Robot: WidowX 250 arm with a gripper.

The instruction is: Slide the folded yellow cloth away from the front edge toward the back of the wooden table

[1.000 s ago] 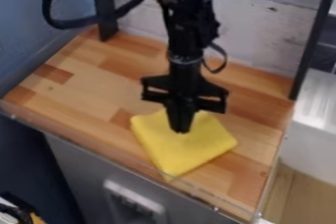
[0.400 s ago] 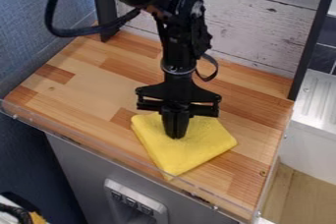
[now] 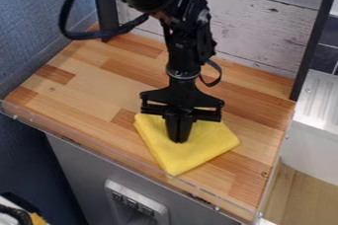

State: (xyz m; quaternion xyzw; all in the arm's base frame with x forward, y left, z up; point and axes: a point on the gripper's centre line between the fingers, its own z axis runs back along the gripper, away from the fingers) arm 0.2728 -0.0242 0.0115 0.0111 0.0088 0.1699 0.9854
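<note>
The black 2-finger gripper (image 3: 178, 141) points down with its 2 fingers brought together, tips against the upper middle of a folded yellow cloth (image 3: 198, 153); whether any fabric is pinched between them, I cannot tell. The cloth lies flat near the front edge of the butcher-block countertop (image 3: 82, 88), right of its middle, before a whitewashed plank wall (image 3: 257, 34).
</note>
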